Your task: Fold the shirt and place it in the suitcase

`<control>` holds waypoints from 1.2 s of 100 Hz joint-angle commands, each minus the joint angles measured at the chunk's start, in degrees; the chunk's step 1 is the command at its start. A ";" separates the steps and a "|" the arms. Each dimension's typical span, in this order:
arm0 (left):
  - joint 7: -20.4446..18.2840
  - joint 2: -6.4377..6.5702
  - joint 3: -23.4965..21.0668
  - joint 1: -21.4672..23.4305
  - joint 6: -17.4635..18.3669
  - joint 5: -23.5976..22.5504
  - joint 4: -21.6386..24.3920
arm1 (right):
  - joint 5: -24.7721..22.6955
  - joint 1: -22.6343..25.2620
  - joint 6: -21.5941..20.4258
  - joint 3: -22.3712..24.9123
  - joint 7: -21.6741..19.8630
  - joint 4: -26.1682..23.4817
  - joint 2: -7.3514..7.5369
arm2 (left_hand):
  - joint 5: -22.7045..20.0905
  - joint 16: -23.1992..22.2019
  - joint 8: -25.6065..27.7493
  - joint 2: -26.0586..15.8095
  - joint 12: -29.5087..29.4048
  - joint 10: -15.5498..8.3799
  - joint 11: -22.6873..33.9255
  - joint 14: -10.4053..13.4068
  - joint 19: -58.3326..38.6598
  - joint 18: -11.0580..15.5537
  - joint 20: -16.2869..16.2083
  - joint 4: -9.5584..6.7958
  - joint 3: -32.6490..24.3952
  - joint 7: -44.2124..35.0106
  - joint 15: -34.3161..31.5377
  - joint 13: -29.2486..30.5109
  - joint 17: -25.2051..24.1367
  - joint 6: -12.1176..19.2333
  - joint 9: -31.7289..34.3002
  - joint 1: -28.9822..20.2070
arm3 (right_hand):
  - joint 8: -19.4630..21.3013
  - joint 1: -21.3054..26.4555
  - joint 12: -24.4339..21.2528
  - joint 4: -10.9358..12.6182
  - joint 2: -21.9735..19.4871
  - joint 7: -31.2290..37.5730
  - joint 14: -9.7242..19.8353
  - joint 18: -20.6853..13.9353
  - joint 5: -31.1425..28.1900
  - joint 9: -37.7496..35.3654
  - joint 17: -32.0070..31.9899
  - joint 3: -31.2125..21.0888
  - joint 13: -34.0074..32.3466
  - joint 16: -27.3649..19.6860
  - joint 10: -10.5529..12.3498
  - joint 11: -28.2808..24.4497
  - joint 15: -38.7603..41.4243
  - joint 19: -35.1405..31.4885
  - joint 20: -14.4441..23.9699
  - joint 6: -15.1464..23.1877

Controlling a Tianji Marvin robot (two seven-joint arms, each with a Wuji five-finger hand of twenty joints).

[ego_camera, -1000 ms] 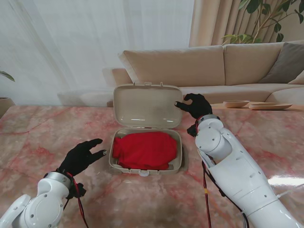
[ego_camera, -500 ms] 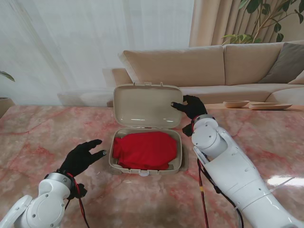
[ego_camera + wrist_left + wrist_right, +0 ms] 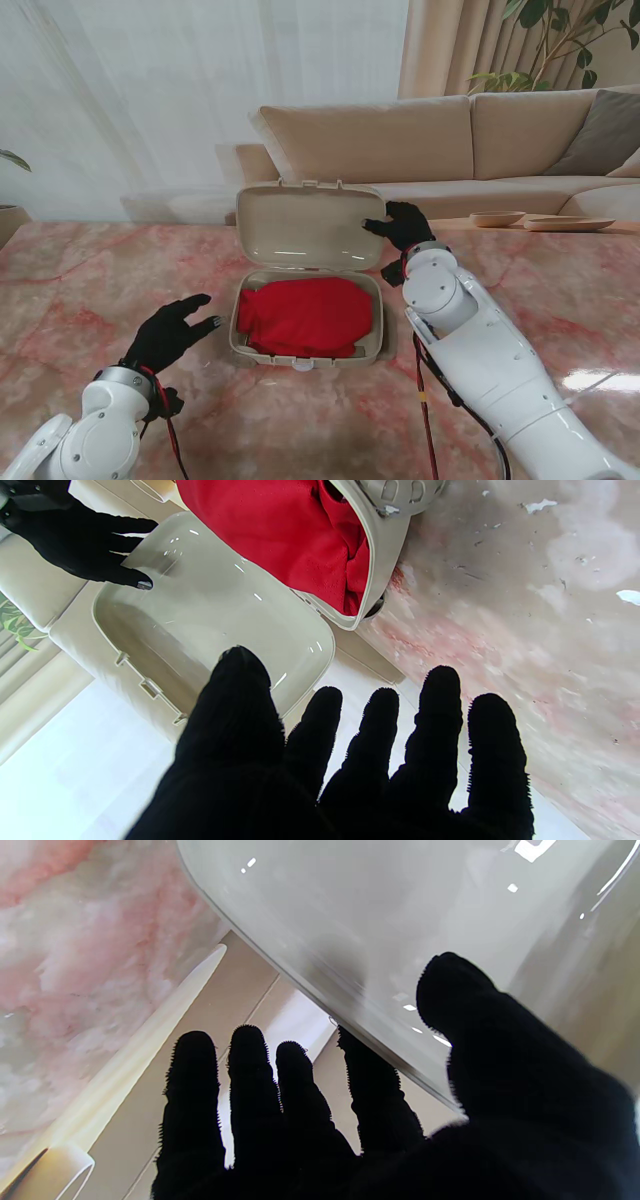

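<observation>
One suitcase (image 3: 306, 340) sits open on the pink marble table (image 3: 90, 280) in front of us, and the folded red shirt (image 3: 304, 314) lies inside its lower shell, filling most of it. A little of the cloth bunches against the shell's left wall, as our left wrist view shows. The lid (image 3: 308, 224) stands up from the far edge, tilted slightly toward us, and its pale inside is bare.

Our right hand (image 3: 403, 224) is at the lid's right edge. In the right wrist view the thumb (image 3: 465, 1005) lies on the glossy inner face while a finger (image 3: 370, 1070) passes behind the rim, so we have the edge between them; the other three fingers stretch out straight, touching nothing.

Our left hand (image 3: 172, 331) hovers over the table just left of the suitcase, fingers spread and holding nothing.

Beyond the table stand a beige sofa (image 3: 440, 140) and a low side surface with shallow dishes (image 3: 497, 217). The lid hides the suitcase's hinge from the stand view, and our right forearm covers part of the table on that side. The latch at the near rim is too small to make out clearly.
</observation>
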State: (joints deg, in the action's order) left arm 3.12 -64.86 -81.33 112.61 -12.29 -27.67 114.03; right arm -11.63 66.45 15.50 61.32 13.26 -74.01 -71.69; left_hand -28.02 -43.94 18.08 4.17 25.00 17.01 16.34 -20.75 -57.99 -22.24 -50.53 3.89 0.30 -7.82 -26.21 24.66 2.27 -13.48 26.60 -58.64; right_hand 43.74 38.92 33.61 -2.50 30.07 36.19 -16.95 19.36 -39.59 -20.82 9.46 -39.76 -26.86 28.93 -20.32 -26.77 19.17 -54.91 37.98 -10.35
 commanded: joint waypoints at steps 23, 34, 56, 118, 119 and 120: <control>0.89 -0.33 -0.02 0.91 -0.67 -0.77 -0.15 | -0.49 1.46 -1.31 0.84 -1.56 -1.01 0.39 | 1.53 0.72 0.24 -2.91 -0.49 -0.83 -1.44 -0.90 1.55 -1.71 -1.73 -0.91 1.95 -0.32 1.46 -0.27 -1.10 2.39 0.26 0.90 | -1.97 2.03 -1.39 -2.86 2.64 7.53 1.97 -0.31 -0.97 -1.74 0.03 -1.16 0.33 -0.95 1.16 -0.58 0.62 0.89 1.18 4.86; 1.13 -0.38 -0.34 1.48 -0.86 -0.95 0.14 | -1.32 2.24 -2.35 1.19 -2.16 -1.65 0.84 | 1.43 0.71 0.25 -2.91 -0.48 -0.90 -1.42 -0.91 1.65 -1.71 -1.74 -0.91 1.96 -0.37 1.45 -0.26 -1.18 2.50 0.29 0.93 | -2.76 2.18 -1.63 -2.97 2.93 8.38 1.87 -0.23 -1.07 -2.22 0.09 -1.25 0.13 -1.02 1.28 -0.33 0.56 0.87 1.16 5.32; 1.54 -0.45 -0.97 2.84 -1.14 -1.46 0.61 | -3.27 3.86 -3.91 1.97 -3.36 -3.26 1.74 | 1.51 0.73 0.23 -2.95 -0.50 -0.93 -1.44 -0.85 1.72 -1.77 -1.79 -0.90 1.97 -0.35 1.49 -0.22 -1.17 2.50 0.30 0.99 | -5.05 2.23 -2.04 -3.23 3.24 10.81 1.87 -0.05 -1.06 -3.24 0.14 -1.55 -0.30 -1.16 1.50 0.07 0.37 0.88 1.05 5.74; 3.38 -0.85 -1.75 4.41 -1.71 -1.76 0.89 | -12.79 10.41 -8.12 4.53 -5.42 -9.03 4.47 | 1.54 0.75 0.21 -3.00 -0.51 -0.93 -1.49 -0.89 2.13 -1.87 -1.73 -0.92 1.95 -0.35 1.61 -0.30 -1.37 2.53 0.30 1.03 | -2.93 -2.53 -2.77 -0.50 -0.35 -5.29 1.72 0.10 -3.61 -4.28 0.17 -1.12 -0.52 -1.27 1.60 1.85 -0.96 0.91 0.94 1.98; 3.39 -0.85 -1.74 4.40 -1.71 -1.74 0.88 | -12.92 10.50 -8.17 4.58 -5.43 -9.11 4.50 | 1.51 0.75 0.22 -3.00 -0.51 -0.92 -1.49 -0.93 2.14 -1.87 -1.73 -0.93 1.93 -0.36 1.63 -0.33 -1.37 2.51 0.29 1.00 | -2.87 -2.72 -2.77 -0.36 -0.52 -5.66 1.72 0.10 -3.61 -4.29 0.17 -1.12 -0.51 -1.28 1.57 1.86 -0.98 0.91 0.94 1.87; 3.40 -0.85 -1.73 4.38 -1.70 -1.74 0.86 | -13.05 10.60 -8.21 4.63 -5.45 -9.20 4.53 | 1.50 0.75 0.22 -2.98 -0.51 -0.88 -1.48 -0.96 2.14 -1.87 -1.72 -0.92 1.95 -0.37 1.62 -0.31 -1.37 2.52 0.31 1.03 | -2.82 -2.92 -2.78 -0.25 -0.71 -5.93 1.66 0.10 -3.60 -4.29 0.17 -1.12 -0.52 -1.28 1.56 1.87 -0.98 0.91 0.94 1.73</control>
State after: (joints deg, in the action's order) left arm 6.34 -65.51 -83.25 116.57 -13.68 -29.47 114.86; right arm -24.91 75.78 7.37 65.83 8.70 -83.04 -67.57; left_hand -28.02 -43.93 18.09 4.17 25.00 17.00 16.33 -20.75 -57.34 -22.33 -50.61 3.89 0.30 -7.83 -26.18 24.66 2.03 -13.27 26.60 -58.64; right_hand 39.75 37.76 31.63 -3.14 30.95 32.53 -16.94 19.36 -40.95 -25.12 9.62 -40.40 -26.99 28.85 -19.83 -25.86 19.08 -54.89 37.99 -7.47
